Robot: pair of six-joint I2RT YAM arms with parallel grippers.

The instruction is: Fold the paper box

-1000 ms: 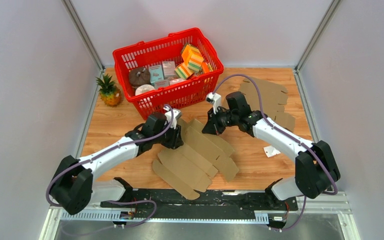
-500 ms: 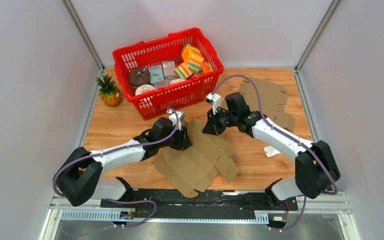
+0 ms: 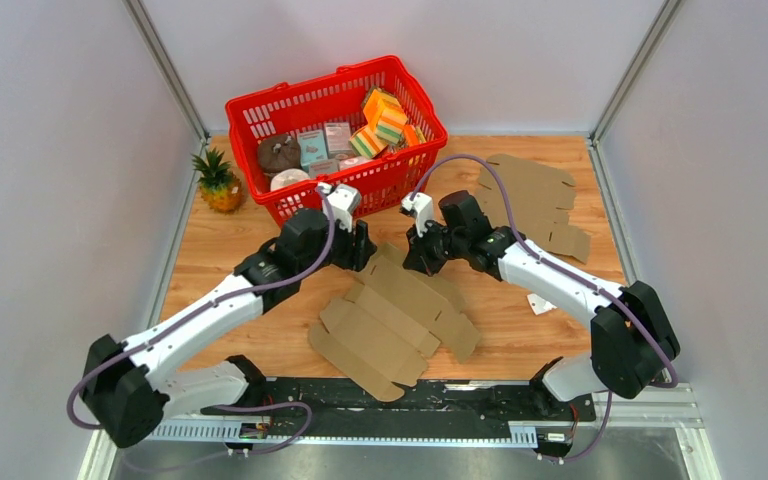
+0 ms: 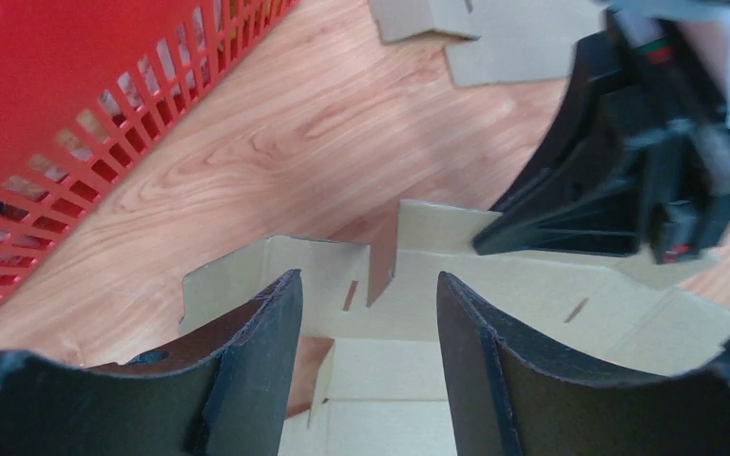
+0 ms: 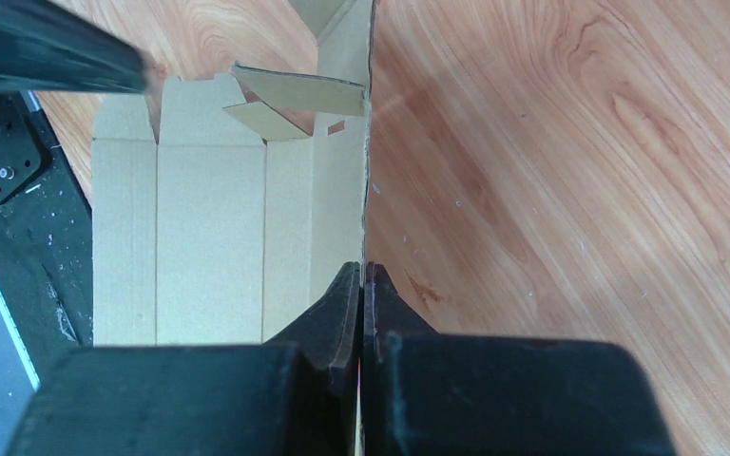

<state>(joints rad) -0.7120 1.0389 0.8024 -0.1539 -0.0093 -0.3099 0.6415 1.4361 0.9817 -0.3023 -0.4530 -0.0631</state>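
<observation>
The paper box is a flat brown cardboard blank lying on the wooden table's middle. Its far end is lifted a little. My right gripper is shut on the blank's far right edge; in the right wrist view the jaws pinch the thin side panel, which stands up from the flat sheet. My left gripper is open and empty, hovering over the blank's far left corner. In the left wrist view the cardboard flaps show between its fingers, with the right gripper's black body just beyond.
A red basket full of groceries stands at the back, close behind my left gripper. A toy pineapple sits to its left. More flat cardboard blanks lie at the back right. A small white slip lies right of the box.
My left arm has lifted and swung back towards the basket, off the blank's left side. My right gripper has turned slightly, still pinching the edge.
</observation>
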